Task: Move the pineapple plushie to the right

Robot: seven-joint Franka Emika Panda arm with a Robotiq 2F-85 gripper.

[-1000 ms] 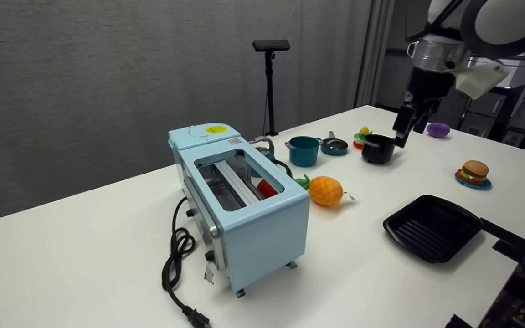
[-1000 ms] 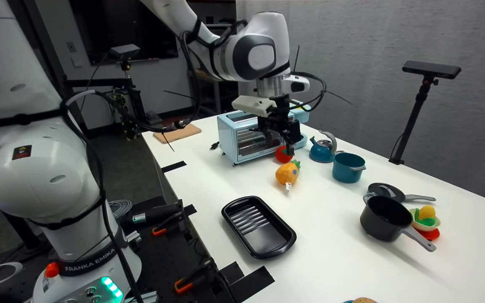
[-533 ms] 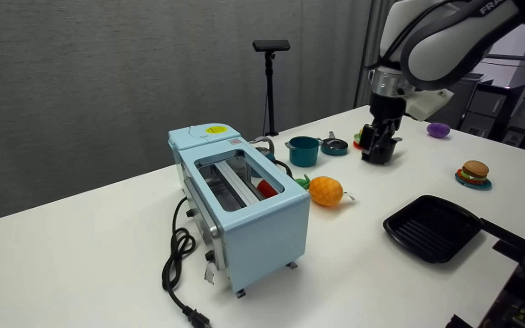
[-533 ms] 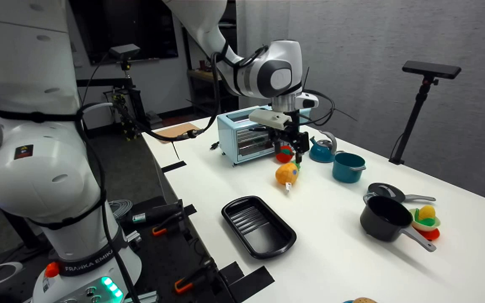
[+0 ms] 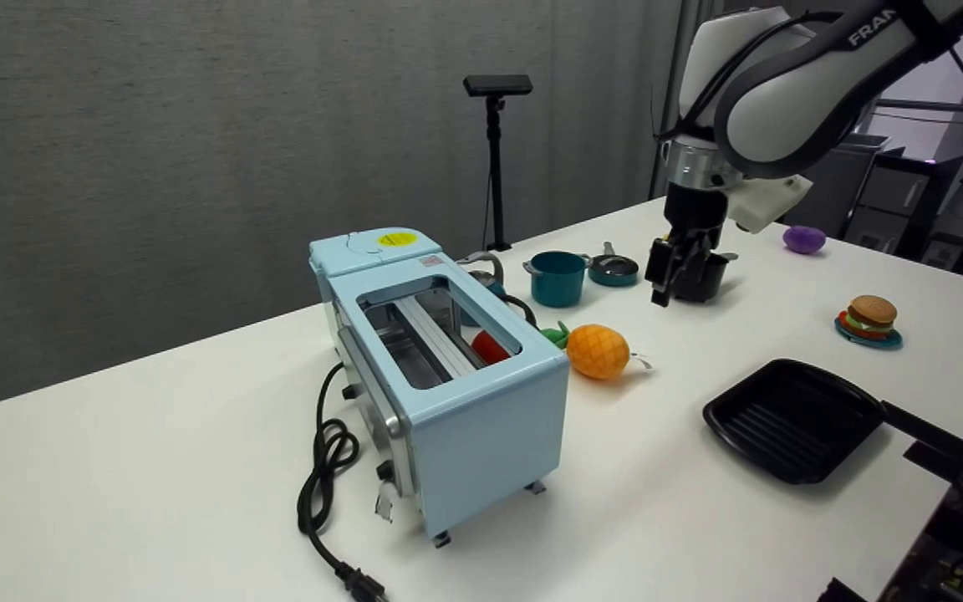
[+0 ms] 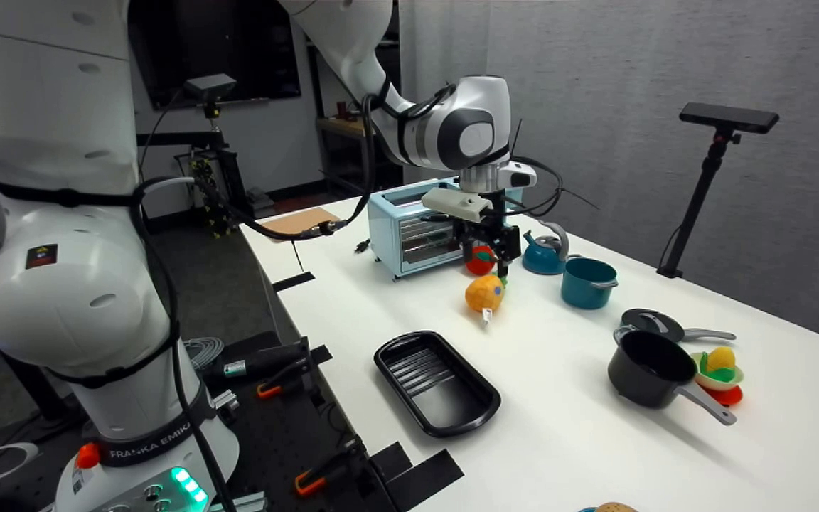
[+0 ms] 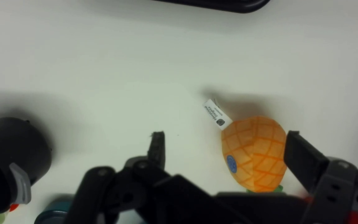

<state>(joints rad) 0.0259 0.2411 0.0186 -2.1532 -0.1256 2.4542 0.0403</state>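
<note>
The pineapple plushie (image 5: 598, 351) is orange-yellow with green leaves and a white tag. It lies on its side on the white table, beside the toaster, and shows in both exterior views (image 6: 484, 294). My gripper (image 6: 485, 264) is above the leaf end of the plushie in an exterior view; it also shows in an exterior view (image 5: 663, 288). In the wrist view my gripper (image 7: 225, 135) is wide open and empty. The plushie (image 7: 255, 152) appears between the fingers, close to the right one; I cannot tell if they touch. Its leaves are mostly hidden by the gripper.
A light-blue toaster (image 5: 486, 451) stands close by. A red tomato toy (image 6: 479, 264) and a teal kettle (image 6: 542, 257) are near the gripper. A teal pot (image 6: 589, 284), black saucepan (image 6: 651, 373), black grill pan (image 6: 445, 391) and burger toy (image 5: 871, 309) stand around.
My gripper has come down toward the table and over the plushie's leaf end, mostly in the first half second. The plushie has not moved.
</note>
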